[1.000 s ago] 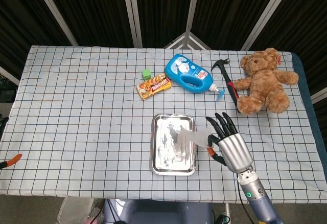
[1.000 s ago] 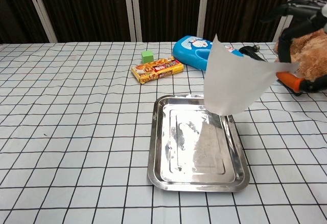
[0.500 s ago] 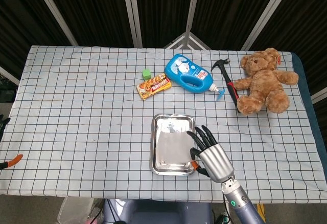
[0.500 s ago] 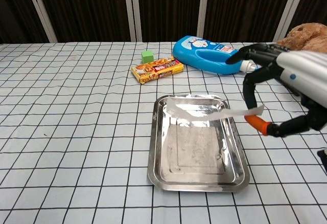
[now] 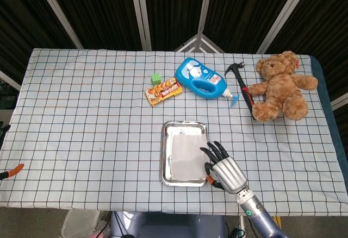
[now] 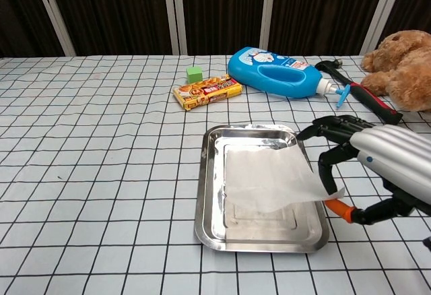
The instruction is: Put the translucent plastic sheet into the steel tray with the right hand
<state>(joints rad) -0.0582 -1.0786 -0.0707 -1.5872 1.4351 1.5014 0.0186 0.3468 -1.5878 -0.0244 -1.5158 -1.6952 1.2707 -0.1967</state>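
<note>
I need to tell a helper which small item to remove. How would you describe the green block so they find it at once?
On the checked tablecloth, look past the steel tray toward the far edge. The green block sits just behind the orange snack box, left of the blue bottle. It is the only small plain green cube there.

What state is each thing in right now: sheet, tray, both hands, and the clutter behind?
translucent plastic sheet: lying over tray, right corner still pinched
steel tray: flat on table, sheet inside
right hand: pinches sheet's corner at tray's right rim
left hand: open, idle at the far left
blue bottle: on its side
hammer: lying flat
</note>
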